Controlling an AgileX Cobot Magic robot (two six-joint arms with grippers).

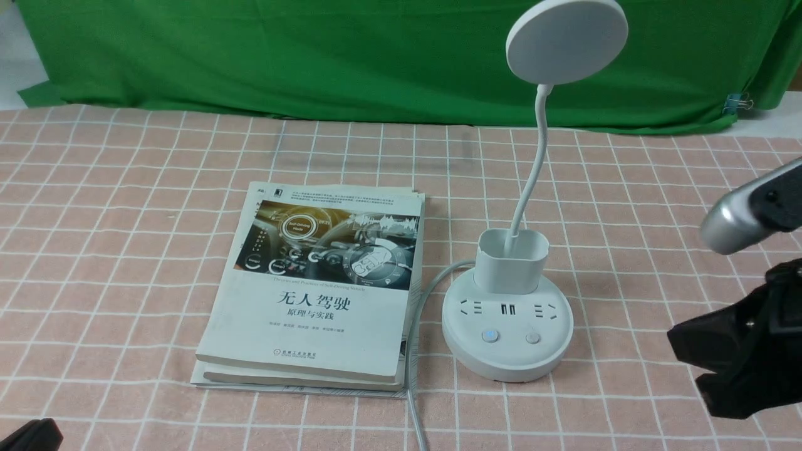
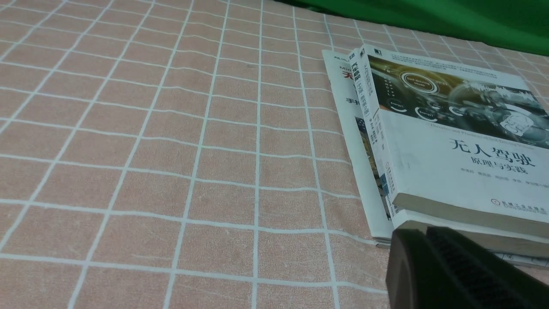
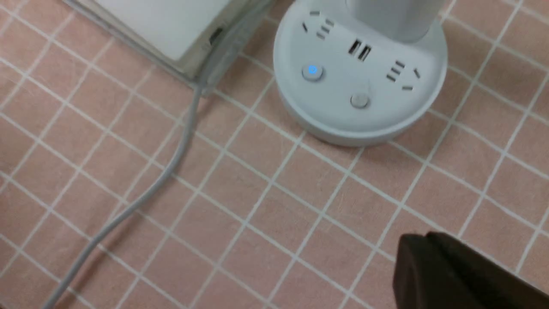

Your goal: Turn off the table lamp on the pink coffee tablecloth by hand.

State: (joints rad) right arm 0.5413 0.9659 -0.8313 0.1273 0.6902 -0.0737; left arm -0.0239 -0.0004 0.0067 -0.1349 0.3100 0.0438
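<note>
Table lamp point(image 1: 510, 266) stands on the pink coffee tablecloth point(image 1: 125, 250), just beside the books point(image 1: 319, 288). One button point(image 1: 489, 336) glows blue. The right hand point(image 1: 689, 366) hovers near, not touching. I cannot tell if it is wide or narrow. Next it should reach over and gently press a button.

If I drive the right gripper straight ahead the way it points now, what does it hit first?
Most likely the lamp: the right gripper points across bare tablecloth at the front of its round base. Nothing stands between. Depth is unclear, so it may touch the tablecloth short of the base.
</note>
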